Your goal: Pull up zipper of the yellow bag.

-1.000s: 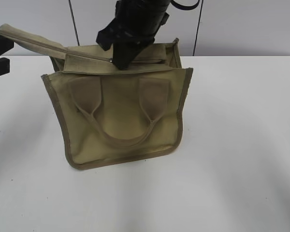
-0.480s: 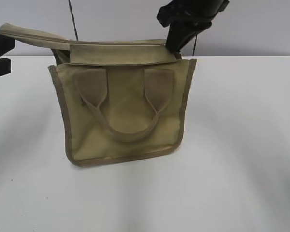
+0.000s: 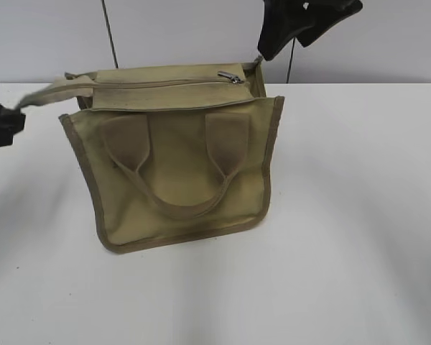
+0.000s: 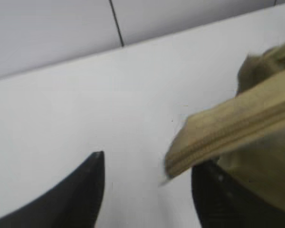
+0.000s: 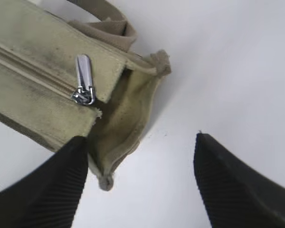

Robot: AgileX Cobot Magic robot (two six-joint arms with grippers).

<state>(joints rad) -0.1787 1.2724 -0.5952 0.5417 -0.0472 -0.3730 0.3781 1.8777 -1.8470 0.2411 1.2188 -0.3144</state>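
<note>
Right gripper (image 5: 140,183) spread wide, above zipper (image 5: 84,87) at yellow bag (image 3: 179,172) corner, left gripper (image 4: 147,190) spread beside zip tape.

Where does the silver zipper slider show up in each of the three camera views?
Exterior view: the zipper slider sits at the right end of the zip line, on top of the yellow bag.
Left wrist view: not in it; only the tail of the khaki zip tape shows.
Right wrist view: upper left, at the end of the zip line.
Shared landmark: the khaki zip tape.
</note>
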